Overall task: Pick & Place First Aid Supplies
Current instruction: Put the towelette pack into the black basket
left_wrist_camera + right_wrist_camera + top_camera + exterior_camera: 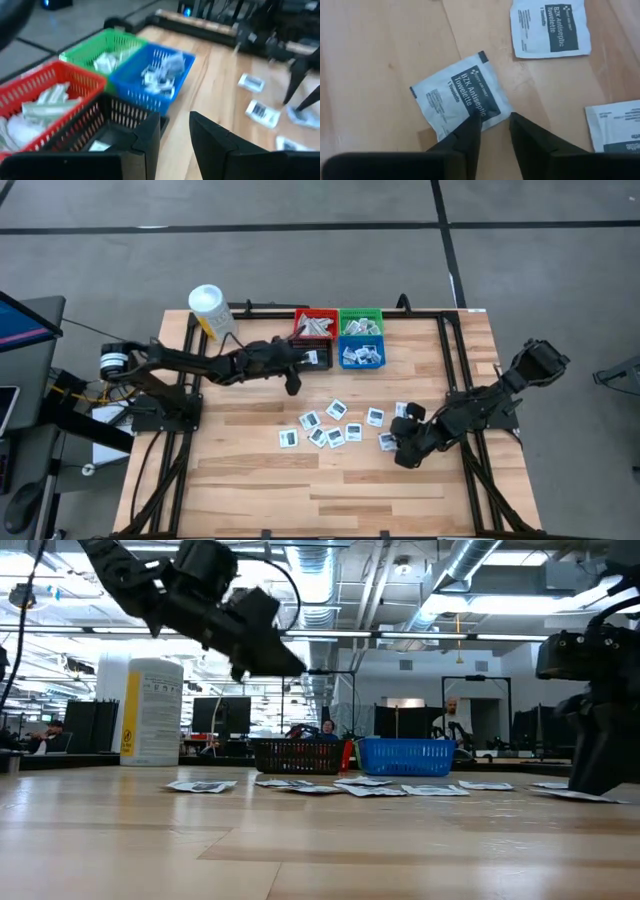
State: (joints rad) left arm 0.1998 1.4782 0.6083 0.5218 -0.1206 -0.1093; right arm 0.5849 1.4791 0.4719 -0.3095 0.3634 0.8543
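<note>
Several square white first aid packets with dark print (330, 425) lie flat on the wooden table. My right gripper (495, 120) points steeply down, open, over the near edge of one packet (457, 95); in the high view it is at the scatter's right end (405, 448). My left gripper (175, 122) hangs open and empty above the table beside the black bin (112, 117), near the bins at the far side (293, 383). The red (315, 325), green (361, 321) and blue (362, 356) bins hold packets. My right gripper comes at the packet from above, slanting. One fingertip (470, 125) stands over the packet's near edge (482, 117) and the other just past its corner. The packet lies flat on the table. Whether the fingers touch it, I cannot tell.
A white tub with a yellow label (208, 308) stands at the table's far left corner. Two more packets (550, 27) lie close to my right gripper. The dark frame rails (455, 360) run along the table's sides. Bare wood (330, 490) lies toward the near edge.
</note>
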